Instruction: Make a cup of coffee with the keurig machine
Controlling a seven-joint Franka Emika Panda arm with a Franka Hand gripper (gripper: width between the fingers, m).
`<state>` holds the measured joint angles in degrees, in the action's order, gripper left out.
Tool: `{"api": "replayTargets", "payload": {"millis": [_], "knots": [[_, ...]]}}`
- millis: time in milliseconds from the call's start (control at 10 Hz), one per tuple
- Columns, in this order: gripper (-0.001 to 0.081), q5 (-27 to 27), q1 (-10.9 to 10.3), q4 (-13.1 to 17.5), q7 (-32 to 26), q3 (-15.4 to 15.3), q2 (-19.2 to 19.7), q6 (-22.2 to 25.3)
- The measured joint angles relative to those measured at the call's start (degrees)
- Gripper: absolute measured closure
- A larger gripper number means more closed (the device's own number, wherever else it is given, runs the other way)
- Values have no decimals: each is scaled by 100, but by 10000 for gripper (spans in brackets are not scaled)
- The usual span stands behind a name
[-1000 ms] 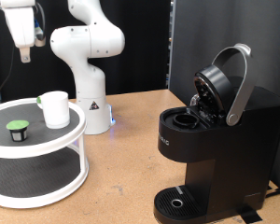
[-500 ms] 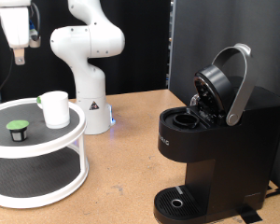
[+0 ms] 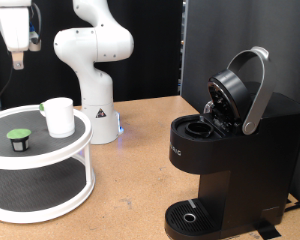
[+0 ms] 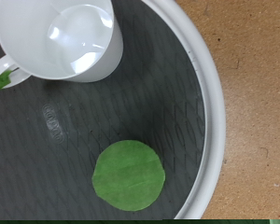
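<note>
The white cup [image 3: 59, 116] stands on the top shelf of a white two-tier round stand [image 3: 50, 160] at the exterior view's left. A small dark green-topped pod [image 3: 19, 139] sits beside it. The black keurig machine [image 3: 230, 150] stands at the exterior view's right with its lid [image 3: 235, 92] raised and the pod chamber open. My gripper [image 3: 18, 55] hangs high above the stand at the top left. The wrist view looks straight down on the cup [image 4: 61, 39] and the pod [image 4: 129, 175]; no fingers show there.
The white robot base [image 3: 95, 70] stands behind the stand. The stand's rim [image 4: 210, 103] curves past bare wooden table [image 3: 140, 180] between stand and machine. A dark curtain hangs behind.
My gripper has drifted slightly down and to the exterior view's left above the stand. Cup, pod and machine have not moved.
</note>
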<state>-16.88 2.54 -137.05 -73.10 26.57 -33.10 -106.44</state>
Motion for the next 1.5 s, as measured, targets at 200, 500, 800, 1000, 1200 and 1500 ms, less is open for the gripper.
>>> {"api": "replayTargets", "payload": {"millis": [200,500,800,1000,1200,1500], "knots": [[1,-44,0,-5,0,-3,0,3],[1,33,-10,-205,-420,115,-19,-387],[1,-142,29,-819,-446,265,-6,-1257],[1,-157,33,-1125,-445,351,26,-1538],[1,-157,34,-1295,-447,435,47,-1605],[1,-325,55,-1441,-448,560,155,-1834]]}}
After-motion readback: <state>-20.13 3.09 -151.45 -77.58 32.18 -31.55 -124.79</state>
